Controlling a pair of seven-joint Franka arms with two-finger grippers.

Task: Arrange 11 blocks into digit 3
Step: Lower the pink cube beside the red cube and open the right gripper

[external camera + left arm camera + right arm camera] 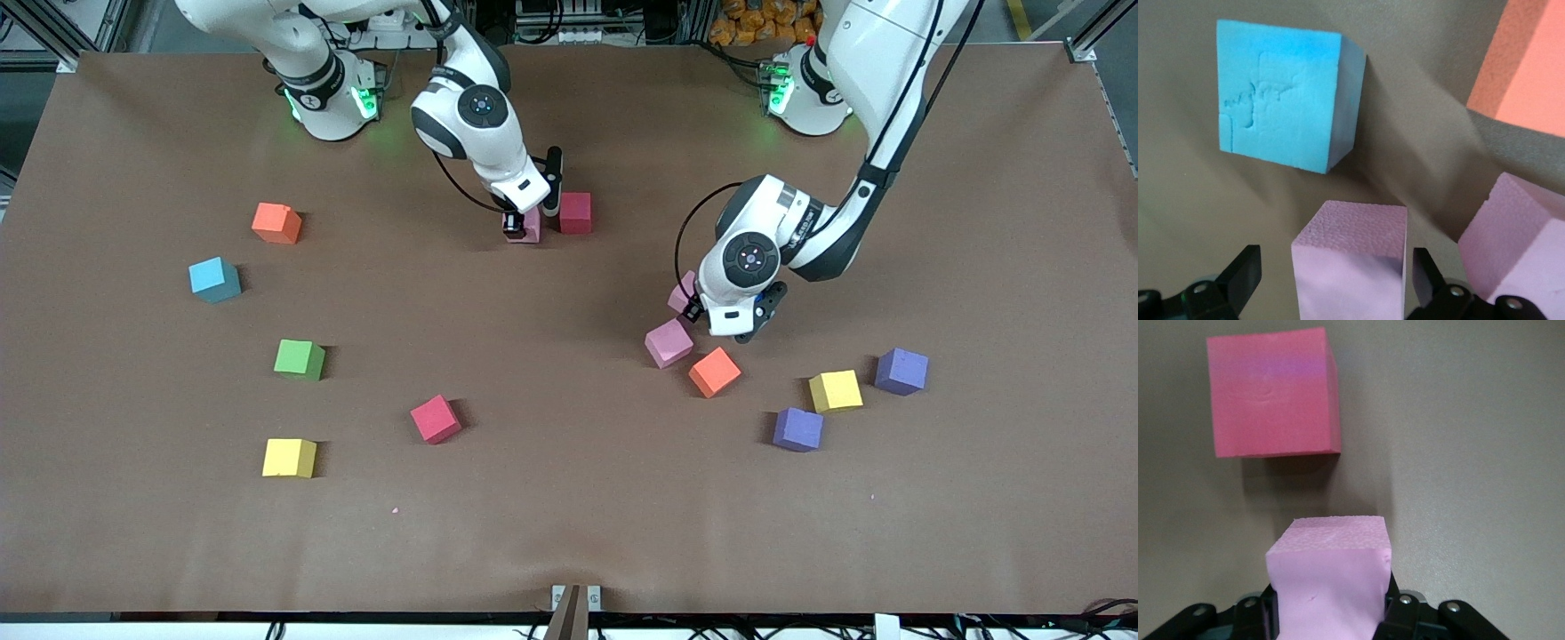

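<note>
Held block (531,225) just beside another block (575,212).

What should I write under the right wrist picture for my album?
The right gripper holds a pink block shut tight, near a red block.

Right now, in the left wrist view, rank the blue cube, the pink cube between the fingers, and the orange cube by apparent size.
1. Blue cube.
2. Pink cube, cut off by the frame edge, so unsure against blue.
3. Orange cube, only a corner showing.

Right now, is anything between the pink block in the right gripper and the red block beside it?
No. In the right wrist view, only bare table separates the pink block, clamped in the right gripper, from the red block.
</note>
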